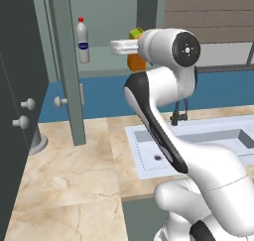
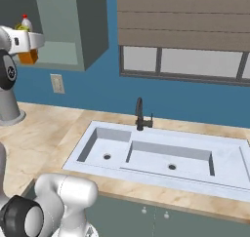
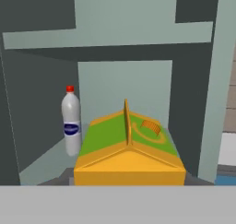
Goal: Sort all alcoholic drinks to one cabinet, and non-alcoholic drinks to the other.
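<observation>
Drinks, sorted by kind between two cabinets: two of them in sight, both non-alcoholic.

Far left, left base view: dark cabinet door point(image 1: 17, 111) swung open, round knobs facing the room. Behind it the open wall cabinet point(image 1: 106, 17), pale inside.

White plastic bottle point(image 1: 83, 40), red cap, blue label, stands upright on the cabinet shelf toward the left side. Judged already placed.

Just right of it, the orange carton point(image 1: 135, 56), green gabled top. In the hand view the carton point(image 3: 129, 154) sits close under the camera, the bottle point(image 3: 70, 121) behind and to its left, apart from it. The carton appears level with the shelf; it is still in front of the cabinet, not yet on the shelf.

Gripper point(image 1: 130, 47) is at the carton, in front of the cabinet. Fingertips hidden by carton and arm. Jaws part-way closed, a width that fits the carton, so the carton is most likely held, not yet let go.

Right: marble counter point(image 2: 44, 133), sink point(image 2: 161, 155) with dark tap point(image 2: 140, 115), window above.

Progress, as judged: bottle done, carton nearly. Glass bottles for the other cabinet remain to be dealt with.
</observation>
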